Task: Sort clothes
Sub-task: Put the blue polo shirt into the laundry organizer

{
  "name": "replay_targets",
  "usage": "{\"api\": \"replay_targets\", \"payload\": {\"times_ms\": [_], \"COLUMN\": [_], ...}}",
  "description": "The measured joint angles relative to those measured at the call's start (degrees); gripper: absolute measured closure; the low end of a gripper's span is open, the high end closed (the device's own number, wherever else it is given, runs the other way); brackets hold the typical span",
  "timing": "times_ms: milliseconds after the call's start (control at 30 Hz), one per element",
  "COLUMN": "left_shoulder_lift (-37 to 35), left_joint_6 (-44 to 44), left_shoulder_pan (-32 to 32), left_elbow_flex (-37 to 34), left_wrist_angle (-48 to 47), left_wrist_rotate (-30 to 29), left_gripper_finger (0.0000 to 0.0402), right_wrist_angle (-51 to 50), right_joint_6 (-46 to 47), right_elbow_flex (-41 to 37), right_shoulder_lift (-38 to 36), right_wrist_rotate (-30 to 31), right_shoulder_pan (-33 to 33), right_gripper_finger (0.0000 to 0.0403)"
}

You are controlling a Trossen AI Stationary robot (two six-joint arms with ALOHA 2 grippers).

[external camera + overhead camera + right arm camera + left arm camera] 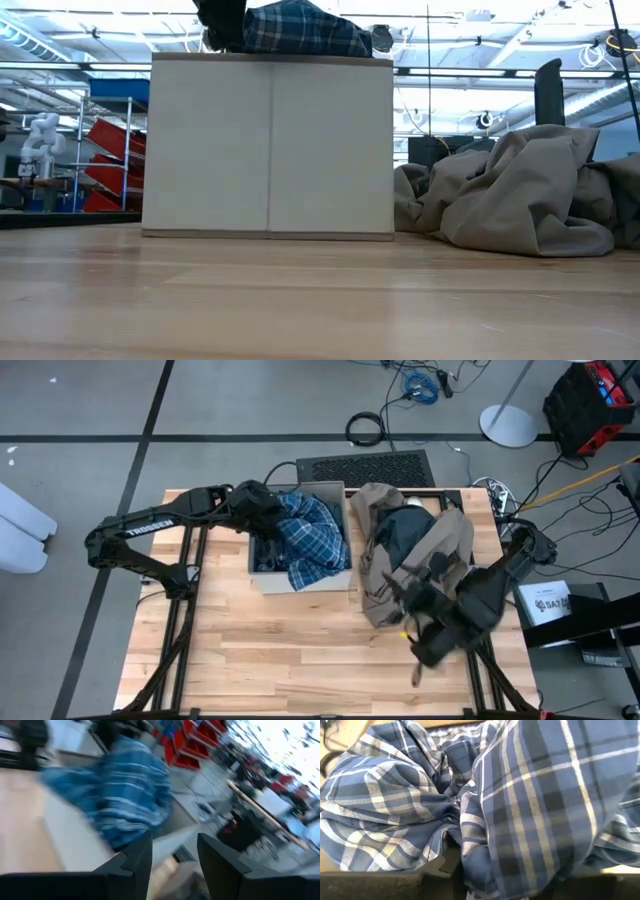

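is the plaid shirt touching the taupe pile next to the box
Apart. The high view shows the plaid shirt draped in and over the box, whose right wall and a strip of bare table separate it from the taupe-brown garment.

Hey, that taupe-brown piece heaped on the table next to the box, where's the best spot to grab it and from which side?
Probably from above, at a raised fold of the taupe-brown piece on its side nearest the right gripper, which is open and empty. The fabric lies crumpled in tall ridges, easy to pinch, while its middle is covered by the dark piece, and the box crowds its other side.
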Motion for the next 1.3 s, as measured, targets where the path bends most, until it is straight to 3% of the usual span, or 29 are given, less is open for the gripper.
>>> {"api": "replay_targets", "payload": {"times_ms": [100, 167, 333, 433, 600, 767, 933, 1100, 1300], "left_shoulder_lift": [0.0, 0.4, 0.8, 0.8, 0.8, 0.9, 0.9, 0.9, 0.9], "left_joint_6": [0.0, 0.0, -0.2, -1.4, -1.6, 1.4, 6.1, 10.7, 12.3], "left_shoulder_pan": [0.0, 0.0, 0.0, -0.1, -0.5, -1.0, -1.1, -1.1, -1.0], "left_elbow_flex": [0.1, 0.1, 0.1, 0.1, 0.1, 0.1, 0.1, 0.1, 0.1], "left_wrist_angle": [0.1, 0.2, -0.1, -0.5, -0.4, -0.2, 0.5, 4.0, 6.7], "left_wrist_rotate": [0.2, -0.3, -5.0, -6.6, -6.7, -6.7, -6.7, -6.6, -5.9], "left_gripper_finger": [0.0251, 0.0251, 0.0251, 0.0251, 0.0251, 0.0251, 0.0251, 0.0251, 0.0251], "right_wrist_angle": [4.0, 11.1, 33.3, 43.6, 59.0, 64.9, 69.7, 78.0, 77.4], "right_joint_6": [-7.1, -17.8, -46.6, -55.7, -59.6, -61.5, -64.2, -64.3, -63.3], "right_elbow_flex": [0.0, 0.0, 0.0, 0.0, 0.0, 0.0, -0.1, 0.0, 0.0], "right_shoulder_lift": [-2.0, -2.6, -4.1, -4.1, -2.7, 2.7, 8.0, 10.4, 14.5], "right_wrist_rotate": [-3.0, -8.6, -42.9, -52.9, -71.5, -79.0, -83.5, -87.5, -89.0], "right_shoulder_pan": [-5.7, -9.8, -22.7, -29.4, -40.6, -46.6, -49.5, -50.3, -52.6], "right_gripper_finger": [0.0259, 0.0259, 0.0259, 0.0259, 0.0259, 0.0283, 0.0386, 0.0401, 0.0403]}}
